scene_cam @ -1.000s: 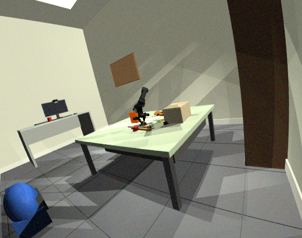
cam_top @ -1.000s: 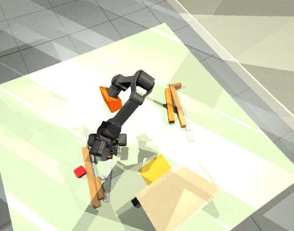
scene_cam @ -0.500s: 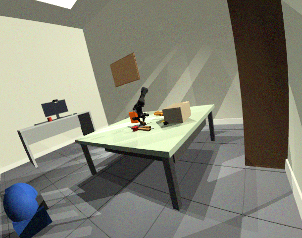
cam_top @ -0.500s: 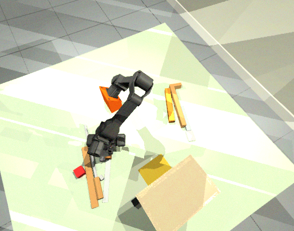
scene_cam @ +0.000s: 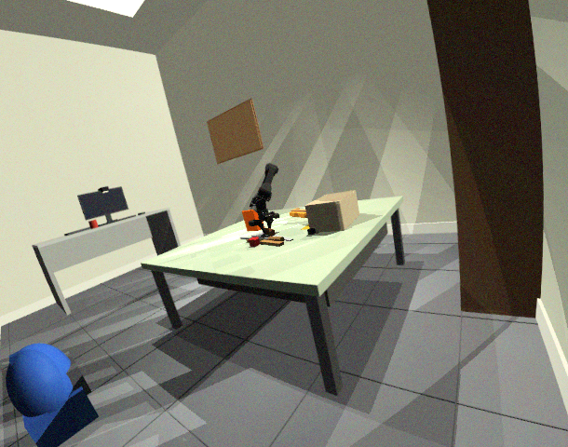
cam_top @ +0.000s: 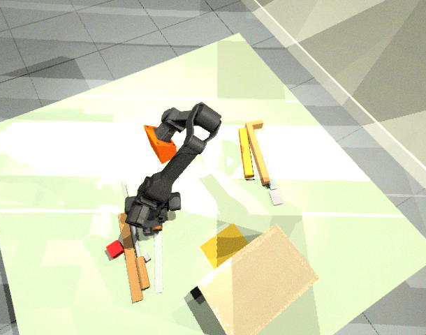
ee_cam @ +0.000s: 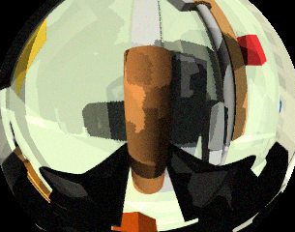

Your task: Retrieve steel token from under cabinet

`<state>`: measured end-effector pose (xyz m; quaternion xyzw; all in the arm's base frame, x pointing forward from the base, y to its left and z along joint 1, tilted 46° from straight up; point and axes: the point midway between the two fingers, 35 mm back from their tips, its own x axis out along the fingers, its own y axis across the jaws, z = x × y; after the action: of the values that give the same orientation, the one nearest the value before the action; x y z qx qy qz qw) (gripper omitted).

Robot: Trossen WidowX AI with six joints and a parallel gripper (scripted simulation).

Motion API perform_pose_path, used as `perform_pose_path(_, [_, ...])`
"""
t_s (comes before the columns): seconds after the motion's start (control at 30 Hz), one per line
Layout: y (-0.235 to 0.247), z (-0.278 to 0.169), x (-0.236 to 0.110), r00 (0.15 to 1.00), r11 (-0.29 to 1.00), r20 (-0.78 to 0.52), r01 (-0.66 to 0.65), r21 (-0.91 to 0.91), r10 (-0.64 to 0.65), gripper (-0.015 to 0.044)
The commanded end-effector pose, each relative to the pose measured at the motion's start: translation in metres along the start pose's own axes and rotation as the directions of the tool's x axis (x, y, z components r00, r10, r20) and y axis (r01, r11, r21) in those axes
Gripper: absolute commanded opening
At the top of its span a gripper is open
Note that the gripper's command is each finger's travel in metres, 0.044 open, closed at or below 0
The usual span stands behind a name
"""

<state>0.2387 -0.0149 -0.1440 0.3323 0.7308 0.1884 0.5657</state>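
My gripper (cam_top: 156, 227) (ee_cam: 146, 146) is shut on the brown wooden handle (ee_cam: 146, 106) of a tool, low over the table. The tool's long flat pale blade (cam_top: 158, 263) (ee_cam: 146, 21) runs away from the fingers; whether it touches the table I cannot tell. The tan cabinet (cam_top: 263, 281) (scene_cam: 325, 215) stands to the right of the blade in the top view. The yellow marked area (cam_top: 220, 246) (ee_cam: 33, 55) lies in front of the cabinet, partly shaded, with no token visible on it. The steel token and the vent slots are not visible in these views.
Left of the blade lie a wooden strip (cam_top: 133, 276), a shorter wooden piece (cam_top: 143, 273), a grey rod (cam_top: 135, 243) and a red cube (cam_top: 114, 249) (ee_cam: 253, 49). A yellow bar (cam_top: 246, 153) and a wooden-handled tool (cam_top: 257, 155) lie farther off. A black block (cam_top: 195, 292) is beside the cabinet.
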Motion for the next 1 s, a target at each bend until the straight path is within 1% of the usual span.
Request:
perform_pose_path(0.0, [-0.0003,0.0015,-0.0005,1.0,0.999,0.003,0.002,-0.039,-0.001,0.0])
perform_pose_path(0.97, [-0.0004,0.0018,-0.0005,1.0,0.965,0.003,0.002,-0.264,-0.001,0.0])
